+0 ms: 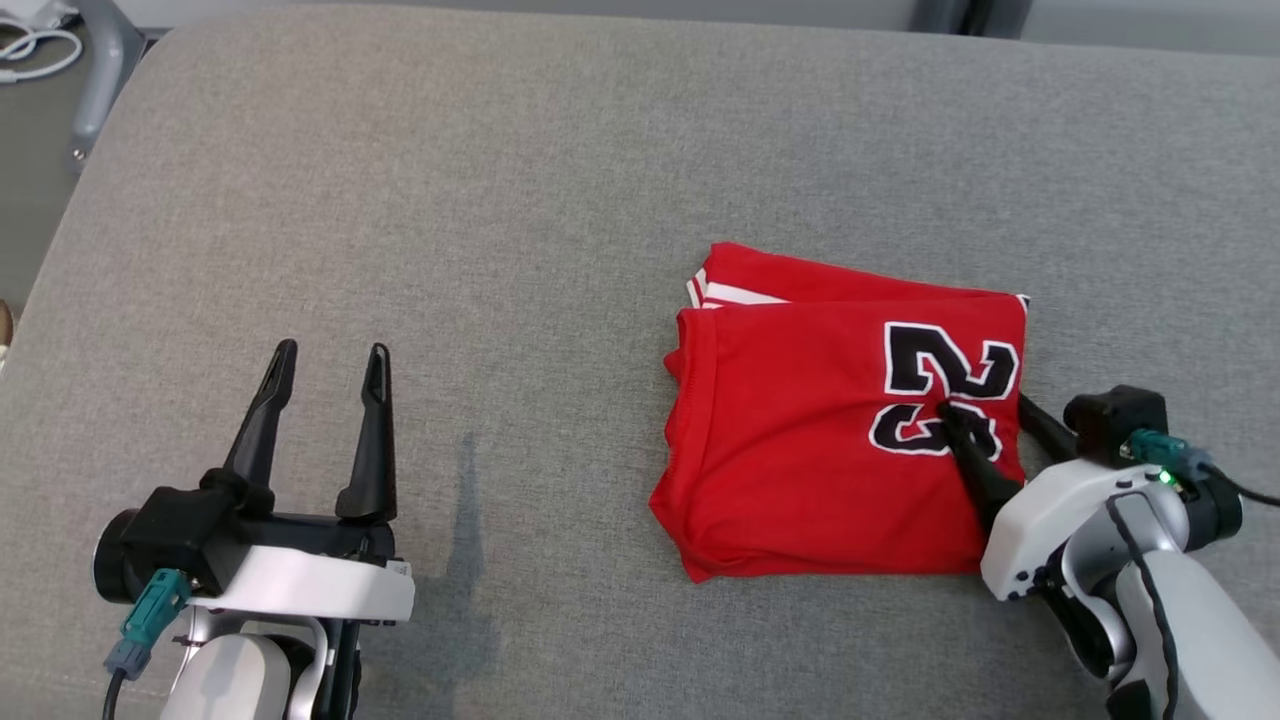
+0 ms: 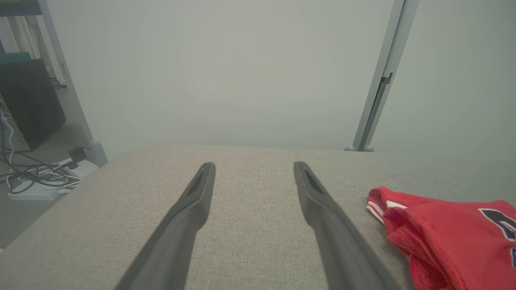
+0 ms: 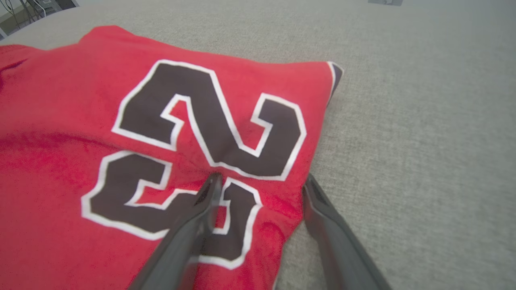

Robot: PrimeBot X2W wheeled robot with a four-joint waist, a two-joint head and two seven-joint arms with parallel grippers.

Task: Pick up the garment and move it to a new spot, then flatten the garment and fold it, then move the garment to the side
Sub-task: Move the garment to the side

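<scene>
Jersey (image 1: 820, 430) sits right of centre in the head view on the grey cushion (image 1: 500, 200). It's folded into a compact rectangle with the "23" facing up, so the flatten and fold steps look done. I read this as the last step, moving it to the side.

Right pincer (image 1: 985, 405) is at the jersey's right edge with its jaws apart, gripping nothing yet. In the right wrist view one finger (image 3: 201, 205) lies on the numerals and the other (image 3: 322, 209) is on bare cushion just beside the edge.

Left pincer (image 1: 332, 350) is at lower left, wide open and empty, over bare cushion and well apart from the jersey.

Next move: get the outer finger under the edge and close on all layers. Then slide or lift low so the fold doesn't open. Can't tell whether the outer finger is under any cloth yet.
</scene>
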